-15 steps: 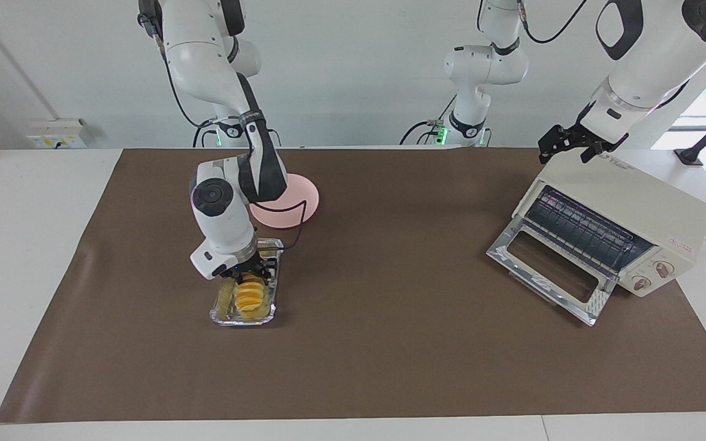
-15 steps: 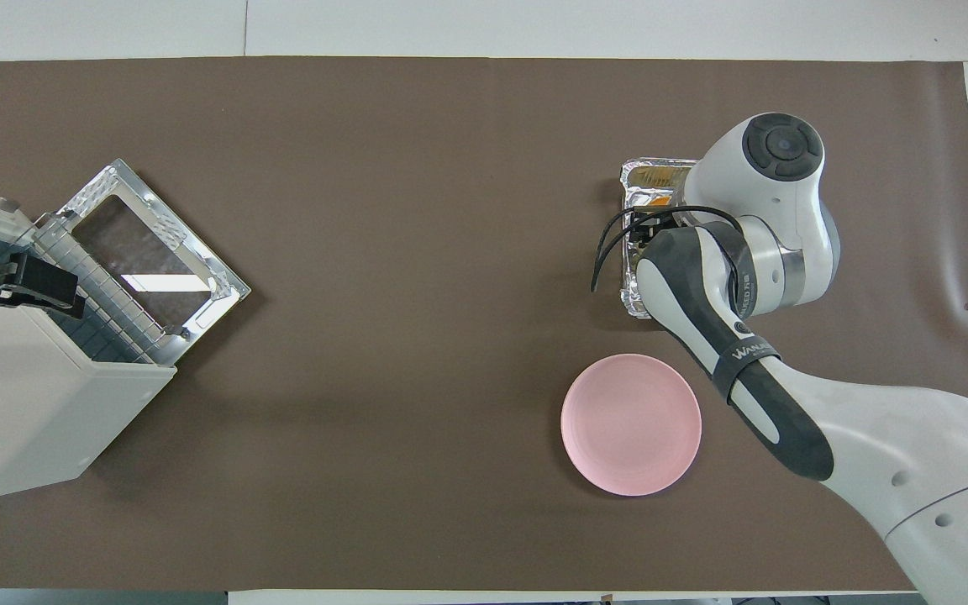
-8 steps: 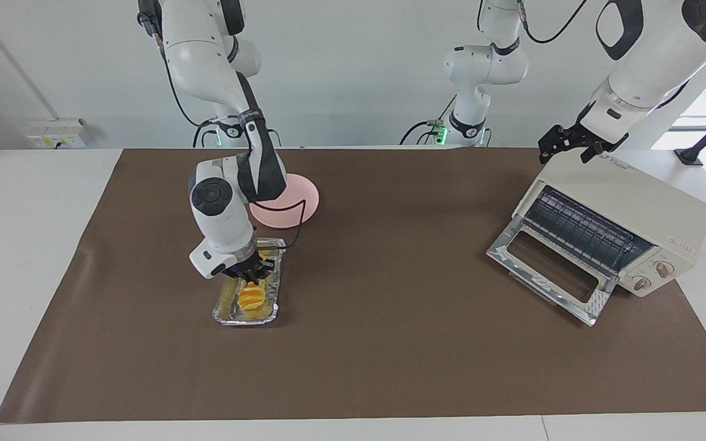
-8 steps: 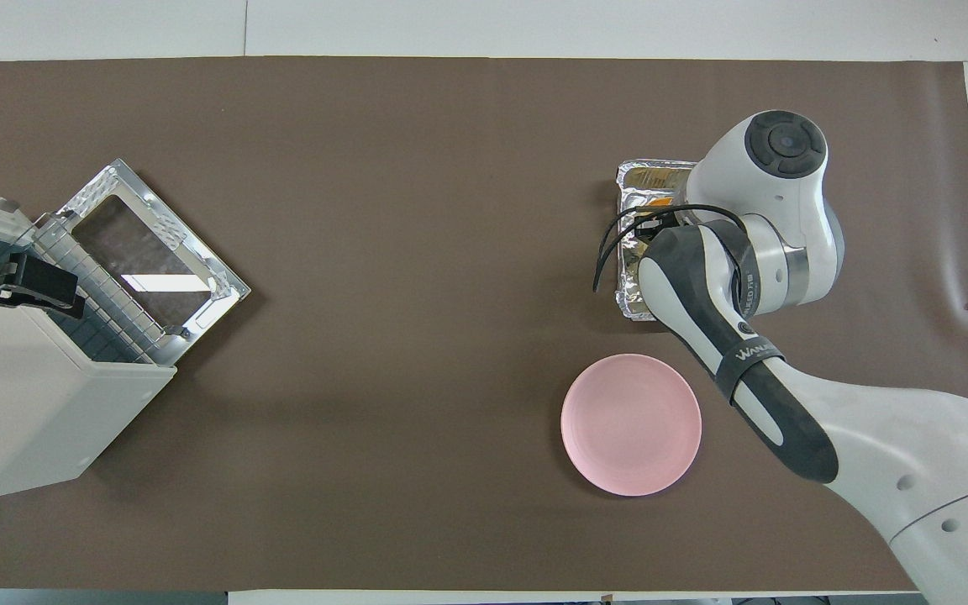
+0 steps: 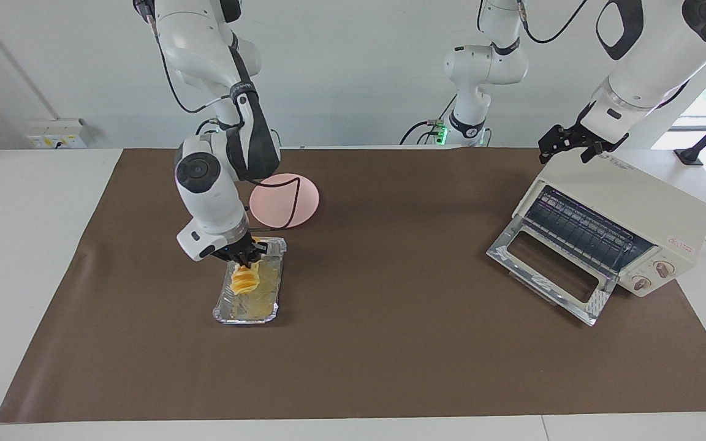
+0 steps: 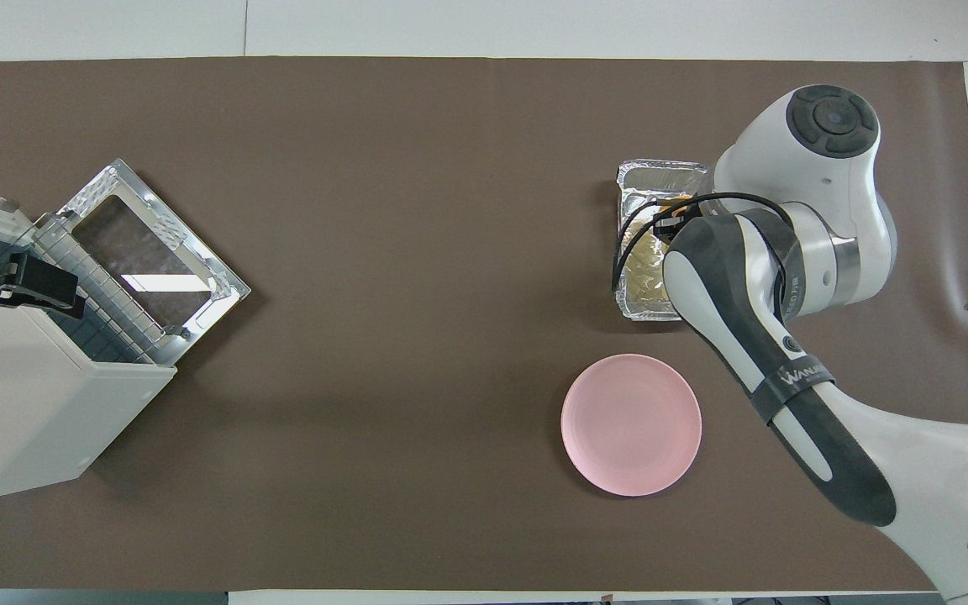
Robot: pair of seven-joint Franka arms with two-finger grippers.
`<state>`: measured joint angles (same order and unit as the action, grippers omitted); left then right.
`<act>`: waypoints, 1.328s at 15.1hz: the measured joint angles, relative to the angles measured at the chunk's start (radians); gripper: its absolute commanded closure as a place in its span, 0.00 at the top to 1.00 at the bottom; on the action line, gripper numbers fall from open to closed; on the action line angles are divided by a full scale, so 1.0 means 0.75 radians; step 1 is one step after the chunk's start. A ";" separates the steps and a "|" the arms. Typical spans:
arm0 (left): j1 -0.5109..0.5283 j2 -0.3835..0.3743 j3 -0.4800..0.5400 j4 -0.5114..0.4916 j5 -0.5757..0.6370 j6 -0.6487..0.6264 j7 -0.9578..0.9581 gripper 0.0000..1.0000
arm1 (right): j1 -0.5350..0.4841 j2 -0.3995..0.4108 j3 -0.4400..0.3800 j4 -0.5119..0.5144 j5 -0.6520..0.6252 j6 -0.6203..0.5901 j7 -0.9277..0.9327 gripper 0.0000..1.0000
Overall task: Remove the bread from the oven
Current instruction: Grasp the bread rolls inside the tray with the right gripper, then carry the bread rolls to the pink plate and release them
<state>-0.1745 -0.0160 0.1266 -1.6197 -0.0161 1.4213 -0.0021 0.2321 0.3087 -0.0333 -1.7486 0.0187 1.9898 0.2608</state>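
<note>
The golden ridged bread (image 5: pixel 244 282) hangs just above the silver foil tray (image 5: pixel 265 314), with my right gripper (image 5: pixel 244 266) shut on its middle. In the overhead view the right arm covers nearly all of the bread, and the foil tray (image 6: pixel 642 277) shows beside the wrist. The cream-white oven (image 5: pixel 632 202) stands at the left arm's end of the table with its glass door (image 5: pixel 543 266) folded down and its wire rack bare. My left gripper (image 5: pixel 570 146) waits open over the oven's (image 6: pixel 22 403) top edge.
A round pink plate (image 5: pixel 295 196) lies on the brown mat, nearer to the robots than the foil tray, and also shows in the overhead view (image 6: pixel 631 423). The oven's open door (image 6: pixel 152 252) juts out over the mat toward the table's middle.
The right gripper closed on the bread and raised it off the foil tray, the wrist rising with it. The left arm has not moved.
</note>
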 measured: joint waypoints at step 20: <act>0.000 0.000 0.000 0.000 0.000 0.000 0.000 1.00 | 0.358 -0.850 0.024 -1.125 0.054 0.355 0.342 0.00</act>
<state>-0.1745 -0.0160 0.1266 -1.6197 -0.0161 1.4213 -0.0021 0.5008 -0.3285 -0.0152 -2.5927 0.0594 2.2559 0.5170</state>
